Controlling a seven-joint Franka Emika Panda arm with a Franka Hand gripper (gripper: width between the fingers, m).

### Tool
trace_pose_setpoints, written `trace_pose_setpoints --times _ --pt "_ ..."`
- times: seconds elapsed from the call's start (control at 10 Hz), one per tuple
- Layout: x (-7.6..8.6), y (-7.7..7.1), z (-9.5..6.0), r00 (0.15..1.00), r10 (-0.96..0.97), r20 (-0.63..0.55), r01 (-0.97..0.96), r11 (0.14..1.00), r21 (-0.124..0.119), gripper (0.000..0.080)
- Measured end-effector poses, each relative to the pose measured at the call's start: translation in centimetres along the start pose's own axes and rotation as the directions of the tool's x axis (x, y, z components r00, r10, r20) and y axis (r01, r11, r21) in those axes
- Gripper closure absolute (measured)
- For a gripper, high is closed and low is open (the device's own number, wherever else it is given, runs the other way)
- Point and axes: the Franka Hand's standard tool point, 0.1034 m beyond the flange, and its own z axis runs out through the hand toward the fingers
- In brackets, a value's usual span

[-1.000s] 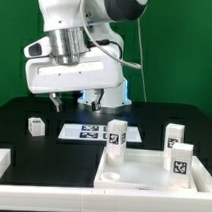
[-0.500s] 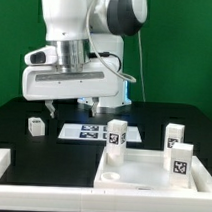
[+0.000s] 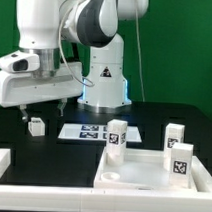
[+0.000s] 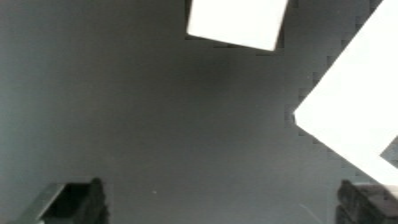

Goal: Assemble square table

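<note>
Since the earlier frames, the white robot arm has swung toward the exterior view's left, and its two-finger gripper (image 3: 34,111) now hangs just above a small white tagged leg (image 3: 35,125) lying on its side on the black table (image 3: 22,140); that leg has not shifted. Contact between fingers and leg cannot be confirmed from the exterior view. In the wrist view the 2 dark fingertips (image 4: 71,203) sit well apart at the edges of the picture with bare dark table between them, so the gripper (image 4: 222,205) is spread and holds nothing. The large white square plastic tabletop (image 3: 156,171) lies flat at the exterior view's lower right, with a round socket visible at its near corner. 3 further short white tagged legs stand upright there: 1 at the slab's far left corner (image 3: 116,135), 1 at its far right (image 3: 174,135), and 1 nearer the camera on the right (image 3: 181,160). Whether any of these is seated in a socket cannot be told. The marker board (image 3: 98,133), a thin flat white strip bearing printed tags, lies on the table between the gripper and the slab. A long white L-shaped rail (image 3: 3,165) occupies the lower left corner.
</note>
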Motion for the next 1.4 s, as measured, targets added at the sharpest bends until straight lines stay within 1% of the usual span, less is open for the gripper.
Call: trace_pose_setpoints --times 0.3,0.4,0.5,0.6,0.7,0.8,0.9,1.0,1.1,1.2,1.3,1.4 --pt "0.1 -0.2 0.3 1.000 0.022 0.022 -0.022 1.000 0.006 0.0150" --pt "-0.3 0.1 1.0 0.993 0.074 0.093 -0.076 0.997 0.015 0.0150" --pt "-0.6 0.4 1.7 0.974 0.078 0.213 -0.079 0.997 -0.002 0.0150" --pt "-0.5 0.4 1.9 0.953 0.071 0.294 -0.072 0.997 -0.007 0.0150" --pt "-0.7 0.4 1.9 0.939 0.082 0.335 -0.089 0.996 0.007 0.0150" --pt "-0.9 0.3 1.7 0.923 0.086 0.376 -0.109 0.993 0.041 0.0150" --pt "-0.7 0.2 1.7 0.901 0.094 0.424 -0.120 0.992 0.036 0.0150" --pt "-0.6 -0.1 2.0 0.881 0.086 0.465 -0.121 0.992 0.046 0.0150" --pt "-0.8 -0.3 2.1 0.849 0.075 0.523 -0.123 0.991 0.057 0.0150" --pt "-1.6 0.2 2.5 0.815 0.049 0.577 -0.104 0.993 0.062 0.0150" --pt "-2.7 0.3 3.0 0.784 0.047 0.619 -0.109 0.992 0.063 0.0150" --pt "-3.4 0.1 3.2 0.737 0.051 0.674 -0.126 0.990 0.063 0.0150"
